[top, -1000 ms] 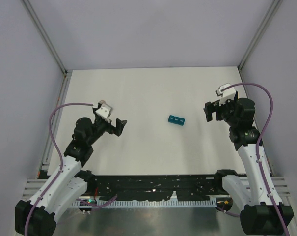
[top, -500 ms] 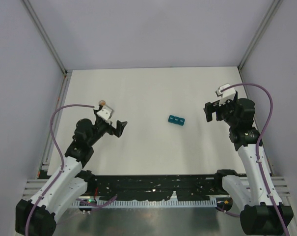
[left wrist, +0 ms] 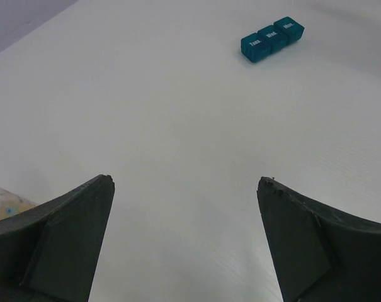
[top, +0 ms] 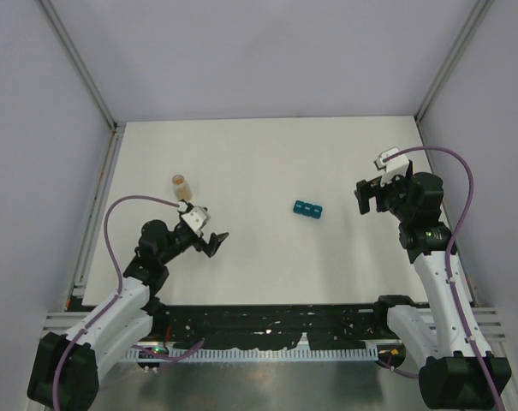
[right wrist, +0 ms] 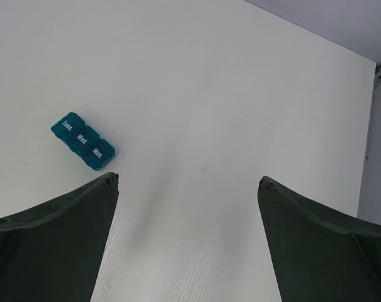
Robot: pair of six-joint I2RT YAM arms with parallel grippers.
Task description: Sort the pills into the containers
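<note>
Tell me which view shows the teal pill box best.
Right wrist view: the pill box lies in full sight, three lids shut, white labels showing. Left wrist view shows it too, more slanted, near the top edge. Top view shows it small, labels unreadable.

The top view looks steeply down from above and behind the arm bases, taking in the whole tabletop (top: 267,154). The left wrist view skims low past the left end effector (left wrist: 185,182), facing far right. The right wrist view sits higher, looking leftward past the right end effector (right wrist: 189,181). All three share the containers (top: 308,209).
</note>
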